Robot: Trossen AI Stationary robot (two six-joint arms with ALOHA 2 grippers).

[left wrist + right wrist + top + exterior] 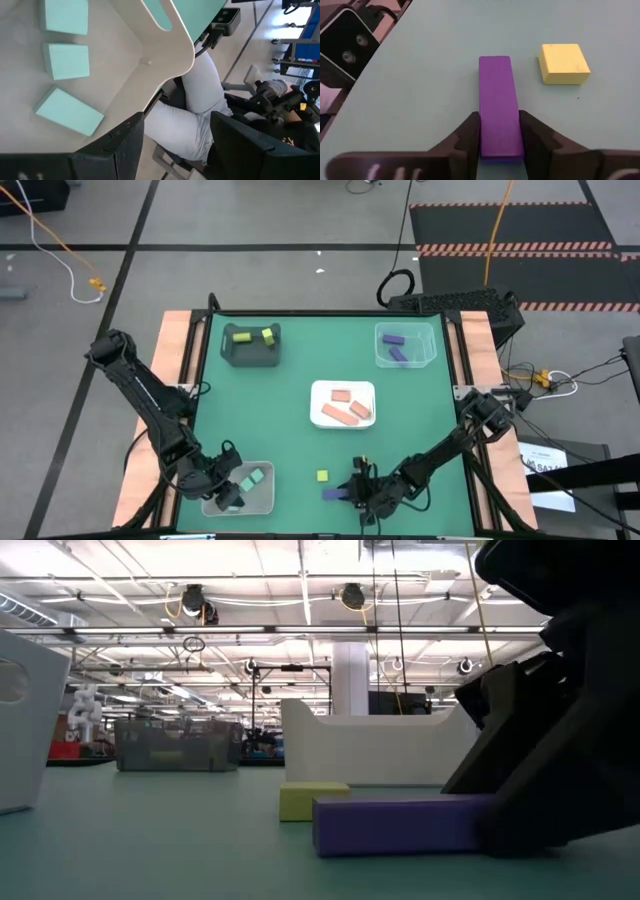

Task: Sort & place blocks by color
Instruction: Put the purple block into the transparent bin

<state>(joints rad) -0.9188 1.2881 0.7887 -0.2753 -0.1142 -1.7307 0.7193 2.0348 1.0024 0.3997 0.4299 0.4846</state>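
A grey concrete floor (250,220), divided by dark seams, is seen around the green worktop (300,430). Black mats edged with red-and-white hazard stripes (510,225) are laid at the far right, and orange and white cables (70,255) are strewn across the floor. In the low view, a white ceiling with pipes and hanging lamps (195,600) is shown.

A purple bar (500,107) lies flat on the table, a yellow cube (564,63) near it. Mint blocks (65,60), salmon bars (345,406), purple bars (395,347) and yellow-green blocks (254,336) lie in separate trays.
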